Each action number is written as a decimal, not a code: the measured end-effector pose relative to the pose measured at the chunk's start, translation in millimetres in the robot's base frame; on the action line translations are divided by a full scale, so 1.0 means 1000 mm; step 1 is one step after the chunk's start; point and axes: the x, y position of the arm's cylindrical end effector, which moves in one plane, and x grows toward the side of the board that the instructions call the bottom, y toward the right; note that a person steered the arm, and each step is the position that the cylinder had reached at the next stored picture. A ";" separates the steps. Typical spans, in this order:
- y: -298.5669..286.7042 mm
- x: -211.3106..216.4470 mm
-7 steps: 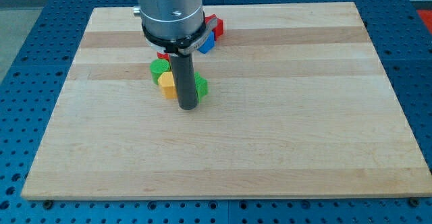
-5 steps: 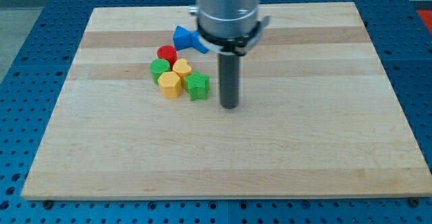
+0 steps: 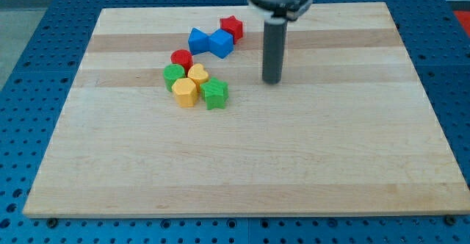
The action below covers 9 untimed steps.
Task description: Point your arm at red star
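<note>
The red star [image 3: 232,27] lies near the view's top, left of centre, touching a blue block [image 3: 221,42]. My tip [image 3: 272,80] stands on the board to the right of and below the star, apart from every block. The rod rises straight up from it and blocks none of the pieces.
A second blue block [image 3: 199,40] sits left of the first. Below them cluster a red cylinder [image 3: 181,58], a green round block [image 3: 173,75], a yellow heart [image 3: 197,73], a yellow block [image 3: 184,92] and a green star [image 3: 215,93]. The wooden board [image 3: 330,163] rests on a blue perforated table.
My tip has moved from beside the green star to the view's right and up, uncovering the blue blocks and red star. No block has moved.
</note>
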 end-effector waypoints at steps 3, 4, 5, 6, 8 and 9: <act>-0.009 -0.154; -0.051 -0.174; -0.096 -0.174; -0.117 -0.171; -0.108 -0.155; -0.091 -0.150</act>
